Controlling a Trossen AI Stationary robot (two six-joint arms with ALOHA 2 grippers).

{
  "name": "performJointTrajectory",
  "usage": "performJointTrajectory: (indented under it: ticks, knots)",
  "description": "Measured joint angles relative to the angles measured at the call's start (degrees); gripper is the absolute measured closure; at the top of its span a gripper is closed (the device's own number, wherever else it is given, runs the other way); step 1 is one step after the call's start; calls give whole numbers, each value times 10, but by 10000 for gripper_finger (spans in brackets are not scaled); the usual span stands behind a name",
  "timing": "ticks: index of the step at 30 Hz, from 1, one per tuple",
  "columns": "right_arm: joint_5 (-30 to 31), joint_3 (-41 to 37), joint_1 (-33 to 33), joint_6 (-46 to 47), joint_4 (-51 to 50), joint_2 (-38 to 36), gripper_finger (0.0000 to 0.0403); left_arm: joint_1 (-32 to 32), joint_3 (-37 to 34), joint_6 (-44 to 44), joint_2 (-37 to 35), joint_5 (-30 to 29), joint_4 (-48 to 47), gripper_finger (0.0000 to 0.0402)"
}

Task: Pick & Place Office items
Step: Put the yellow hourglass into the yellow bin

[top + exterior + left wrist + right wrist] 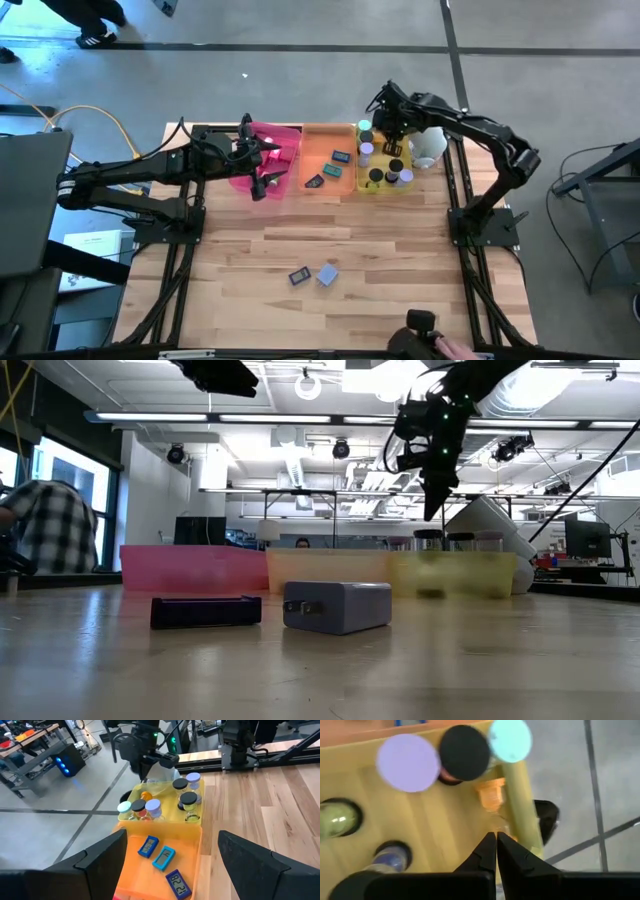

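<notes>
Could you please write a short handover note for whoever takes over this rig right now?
Right gripper: shut, empty, over the far end of the yellow tray.
Left gripper: open, empty, over the pink tray.
Yellow tray: several small lidded jars, upright.
Orange tray: three flat blue pieces.
Done: jars and blue pieces are sorted into their trays.
Left: a dark flat piece and a lavender block lie side by side on the table, near its front edge.
White cup lies beside the yellow tray.
</notes>
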Motion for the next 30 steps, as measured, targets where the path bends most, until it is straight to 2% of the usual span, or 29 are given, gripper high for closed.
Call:
performJointTrajectory:
  ticks: [3, 6, 12, 17, 24, 28, 30]
  knots:
    - [6, 0, -8, 0, 7, 0, 397, 0, 0, 0, 0, 0, 0, 97]
    - [16, 0, -11, -1, 6, 0, 376, 3, 0, 0, 0, 1, 0, 97]
    - [15, 0, -11, -7, 2, 0, 294, 19, 0, 0, 0, 16, 0, 97]
    - [34, 0, -6, -72, 3, 0, 235, 33, 0, -3, 0, 34, 0, 97]
    - [50, 0, -4, -117, 4, 0, 235, 48, 0, -4, 0, 48, -6, 97]
    - [80, 0, 13, -121, 11, 0, 249, 48, 0, -4, 0, 48, -14, 97]
    - [116, 0, 27, -130, 13, 0, 254, 49, 0, 0, 0, 46, -17, 97]
